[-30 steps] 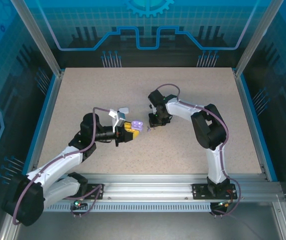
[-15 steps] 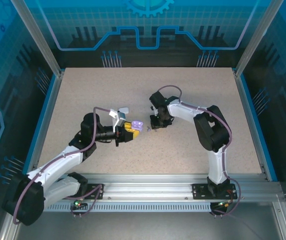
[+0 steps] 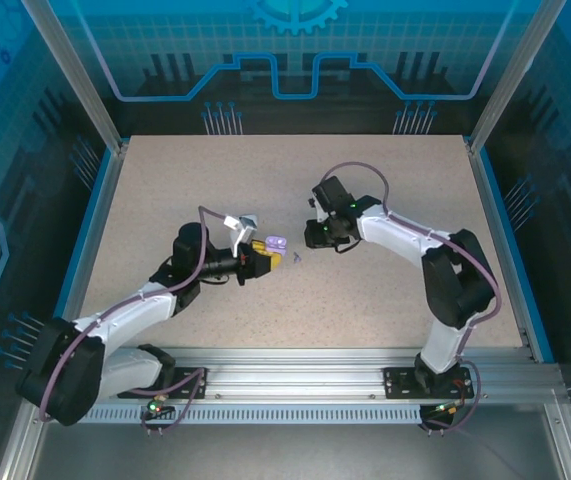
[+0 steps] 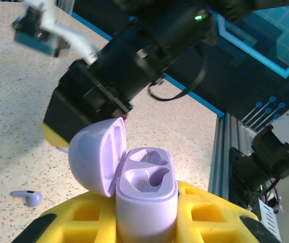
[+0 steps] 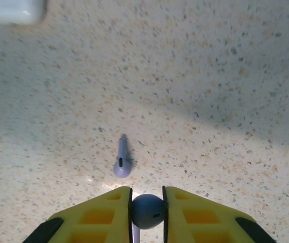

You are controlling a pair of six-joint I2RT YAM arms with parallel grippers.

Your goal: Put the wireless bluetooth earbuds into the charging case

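Note:
The lavender charging case stands upright between the yellow fingers of my left gripper, which is shut on it. Its lid hangs open to the left and both wells are empty. In the top view the charging case sits at the tip of the left gripper. My right gripper is shut on one pale-lavender earbud, just above the table. A second earbud lies loose on the table ahead of it, also seen as a small earbud left of the case. The right gripper hovers right of the case.
The speckled beige table spreads round both arms. The blue side rails border it. A blurred whitish object shows at the top left of the right wrist view. The right arm's black wrist looms behind the case.
The right gripper has risen, carrying one earbud, and its elbow swung right. The left arm edged forward with the open case. The loose earbud stayed on the table.

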